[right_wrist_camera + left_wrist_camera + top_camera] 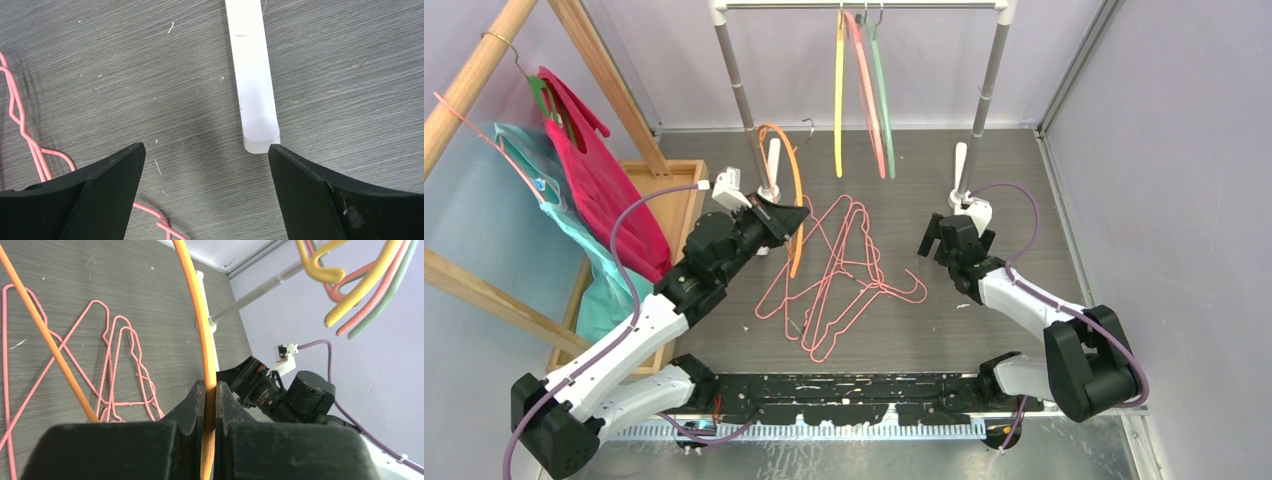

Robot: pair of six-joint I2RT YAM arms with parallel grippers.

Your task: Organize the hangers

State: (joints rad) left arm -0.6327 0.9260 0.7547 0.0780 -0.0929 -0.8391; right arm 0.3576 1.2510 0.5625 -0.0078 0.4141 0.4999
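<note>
My left gripper (792,217) (210,390) is shut on the orange hanger (795,180) (200,315), pinching its thick bar and holding it off the floor by the rack's left post. Yellow (839,90), pink (864,90) and grey-green (882,100) hangers hang from the rack's rail (864,5). Several pink wire hangers (839,275) (115,365) lie tangled on the grey floor between the arms. My right gripper (932,240) (206,152) stands open above the floor right of the pile, with nothing between its fingers; a loop of pink wire (30,140) shows at its left.
The rack's white feet (961,165) (252,80) rest on the floor; one ends near my right gripper's right finger. A wooden frame (484,80) at left carries magenta (604,190) and teal (584,260) garments over a wooden tray (674,175). Purple walls enclose the area.
</note>
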